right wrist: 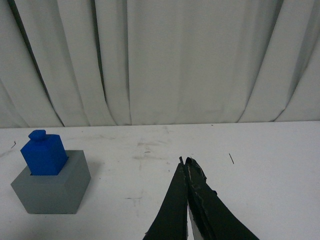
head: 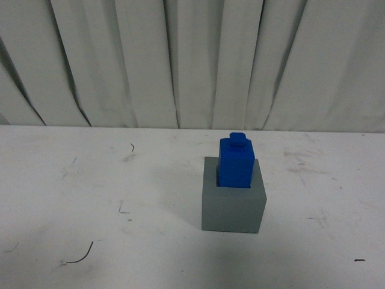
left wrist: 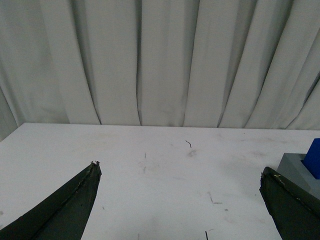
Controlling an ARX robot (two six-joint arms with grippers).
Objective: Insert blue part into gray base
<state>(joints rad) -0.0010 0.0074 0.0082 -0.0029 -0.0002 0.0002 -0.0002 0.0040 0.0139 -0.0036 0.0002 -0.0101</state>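
The blue part (head: 236, 161) stands upright in the square recess of the gray base (head: 233, 208), its upper half and small knob sticking out above the cube's top. Neither arm shows in the front view. In the left wrist view my left gripper (left wrist: 180, 172) is open and holds nothing; the gray base (left wrist: 295, 167) and a corner of the blue part (left wrist: 314, 157) sit just past one fingertip, at the picture's edge. In the right wrist view my right gripper (right wrist: 186, 161) is shut with nothing between its fingers, well apart from the blue part (right wrist: 44, 152) and gray base (right wrist: 52, 187).
A white table (head: 90, 198) carries scuffs and short dark scratch marks. A pleated white curtain (head: 192, 60) hangs close behind its far edge. Nothing else stands on the table in these views.
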